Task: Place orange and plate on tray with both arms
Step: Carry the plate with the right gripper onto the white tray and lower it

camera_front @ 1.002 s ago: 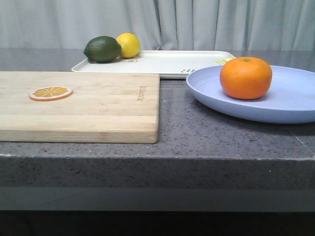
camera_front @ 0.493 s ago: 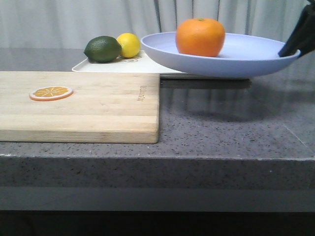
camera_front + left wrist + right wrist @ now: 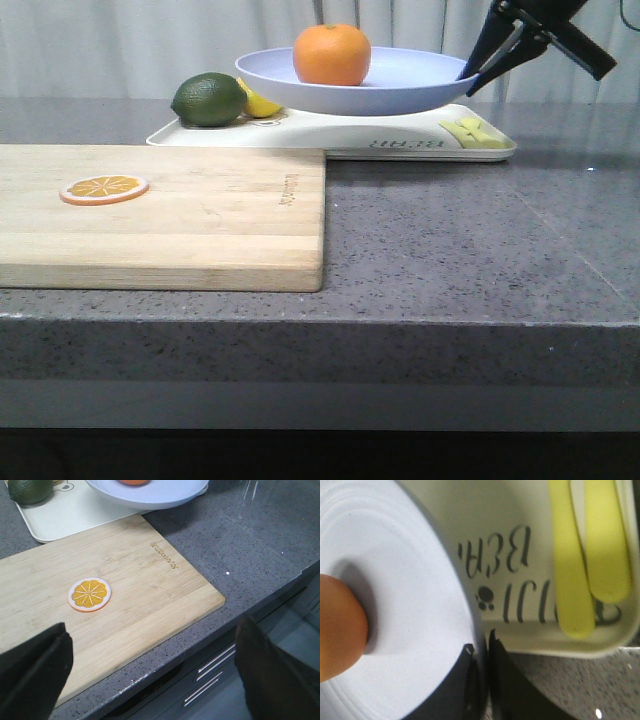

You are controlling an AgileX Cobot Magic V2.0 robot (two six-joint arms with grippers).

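The right pincer (image 3: 470, 82) reaches down from the upper right and is clenched on the rim of the plate (image 3: 400, 85), one finger above the rim and one below, as the right wrist view shows close up. The plate is held in the air, tilted slightly, over the tray (image 3: 340, 138). It does not seem to touch the tray, though the front view is too low to be sure.

The orange (image 3: 332, 54) sits on the plate, on the side far from the right pincer. In the right wrist view only its edge (image 3: 340, 630) shows, resting on the pale plate surface (image 3: 410, 630).

The tray lies flat on the grey worktop (image 3: 460, 240), directly beneath the right pincer and plate. Dark lettering (image 3: 520, 580) is printed on it just beyond the right pincer's fingertips, and two yellow sticks (image 3: 585, 555) lie side by side a little past that.

Beyond the far edge of the plate, an avocado (image 3: 208, 99) and part of a lemon (image 3: 262, 103) rest on the tray.

The left pincer (image 3: 150, 675) hangs released, fingers wide apart and holding nothing, above the near edge of a wooden board (image 3: 115, 600). An orange slice (image 3: 89, 594) lies on the board just ahead of the left pincer.
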